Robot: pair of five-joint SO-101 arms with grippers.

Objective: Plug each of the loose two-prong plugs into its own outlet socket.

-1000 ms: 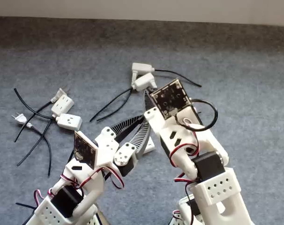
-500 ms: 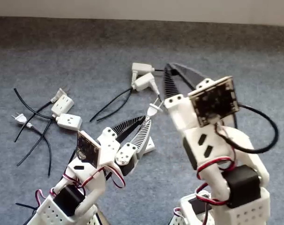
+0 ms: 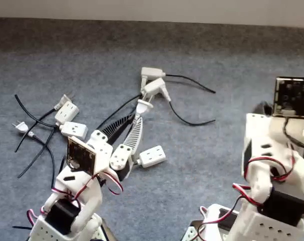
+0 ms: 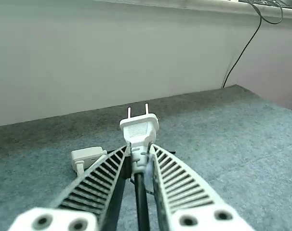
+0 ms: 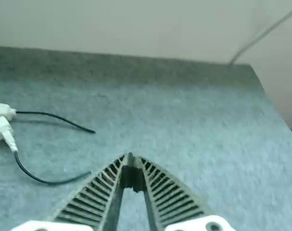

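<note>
My left gripper [image 3: 137, 116] is shut on a white two-prong plug [image 3: 143, 106], held above the carpet with its black cord trailing back. In the left wrist view the plug [image 4: 139, 129] stands between the fingertips [image 4: 139, 154], prongs pointing away. A white outlet socket [image 3: 152, 156] lies on the carpet just beside the left arm. Two more sockets [image 3: 66, 111] [image 3: 74, 130] lie at the left, with a loose plug [image 3: 21, 126] near them. My right gripper [image 5: 130, 166] is shut on nothing, over bare carpet at the right.
Two white outlet sockets [image 3: 153, 80] with plugs in them and black cords lie at the back centre. Black cords [image 3: 39, 145] loop across the left side. The right arm's base [image 3: 272, 186] stands at the lower right.
The right arm rose and swung back to the right. The left gripper still holds the plug and has shifted left.
</note>
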